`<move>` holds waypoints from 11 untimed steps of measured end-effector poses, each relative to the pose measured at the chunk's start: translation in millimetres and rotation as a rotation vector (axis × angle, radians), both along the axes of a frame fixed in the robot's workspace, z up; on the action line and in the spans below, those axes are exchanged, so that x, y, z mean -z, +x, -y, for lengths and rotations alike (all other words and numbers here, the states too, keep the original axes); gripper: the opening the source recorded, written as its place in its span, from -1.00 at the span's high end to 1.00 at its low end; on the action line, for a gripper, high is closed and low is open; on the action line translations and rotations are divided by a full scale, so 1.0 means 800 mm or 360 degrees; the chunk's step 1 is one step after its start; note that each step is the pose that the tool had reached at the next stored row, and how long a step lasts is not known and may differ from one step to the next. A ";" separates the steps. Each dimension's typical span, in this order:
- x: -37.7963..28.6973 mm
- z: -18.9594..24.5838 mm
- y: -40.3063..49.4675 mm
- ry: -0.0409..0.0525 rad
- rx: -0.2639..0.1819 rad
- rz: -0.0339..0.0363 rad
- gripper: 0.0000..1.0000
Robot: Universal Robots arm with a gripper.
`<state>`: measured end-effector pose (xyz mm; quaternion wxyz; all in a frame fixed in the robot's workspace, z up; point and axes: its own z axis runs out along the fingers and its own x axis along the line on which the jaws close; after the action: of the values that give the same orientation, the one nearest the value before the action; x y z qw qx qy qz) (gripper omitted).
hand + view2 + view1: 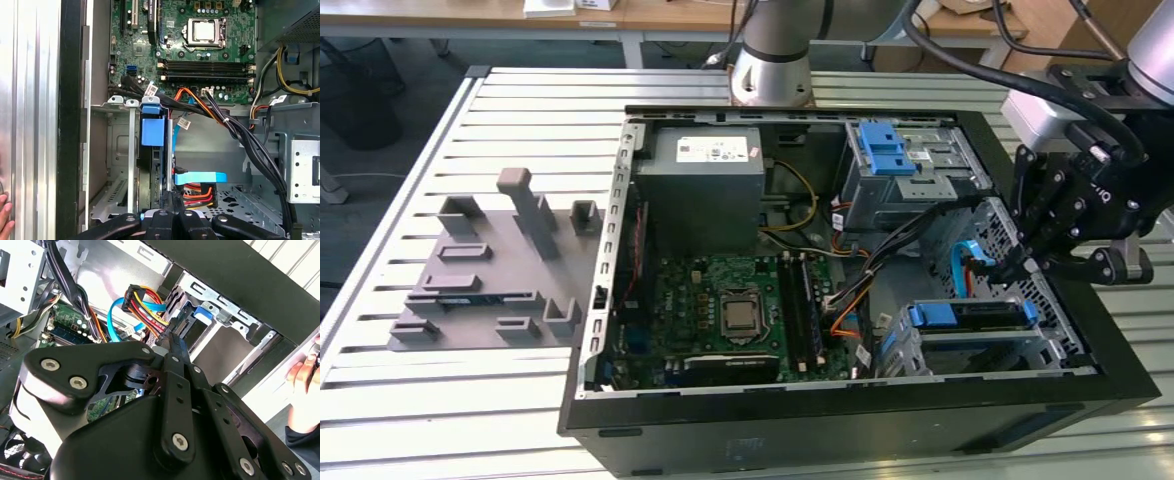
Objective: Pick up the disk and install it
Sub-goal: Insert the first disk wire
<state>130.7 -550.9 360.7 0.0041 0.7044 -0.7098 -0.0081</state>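
- Gripper [1031, 262] of ours hangs inside the computer case [854, 420] by its exterior-view right wall; fingers look pressed together, holding nothing.
- We see the disk [152, 165] seated edge-on in the drive cage [117, 150], mostly hidden.
- A hand [305, 375] is cut off beside the case.

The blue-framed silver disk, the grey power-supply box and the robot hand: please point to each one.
Blue-framed silver disk [970, 316]: exterior view, blue front frame.
Grey power-supply box [707, 190]: exterior view, top face.
Robot hand [1017, 268]: exterior view, between fingertips.
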 end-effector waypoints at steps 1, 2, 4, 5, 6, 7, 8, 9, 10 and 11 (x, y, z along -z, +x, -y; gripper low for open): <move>0.0000 0.0000 0.000 0.0000 0.0000 0.0000 0.77; 0.0003 -0.0005 0.000 0.0001 0.0000 0.0000 0.77; 0.0002 -0.0024 0.000 0.0000 0.0000 0.0001 0.65; 0.0003 -0.0033 0.000 0.0000 0.0000 0.0003 0.65; 0.0005 -0.0038 0.000 0.0000 0.0000 0.0004 0.65; 0.0007 -0.0042 0.000 0.0000 0.0000 0.0006 0.65; 0.0011 -0.0046 0.000 0.0000 0.0000 0.0006 0.62; 0.0015 -0.0052 0.000 0.0000 0.0000 0.0007 0.62; 0.0021 -0.0058 0.000 0.0000 0.0000 0.0007 0.50; 0.0027 -0.0064 0.000 0.0000 0.0000 0.0008 0.50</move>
<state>130.7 -545.8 358.5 0.0023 0.7044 -0.7098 -0.0063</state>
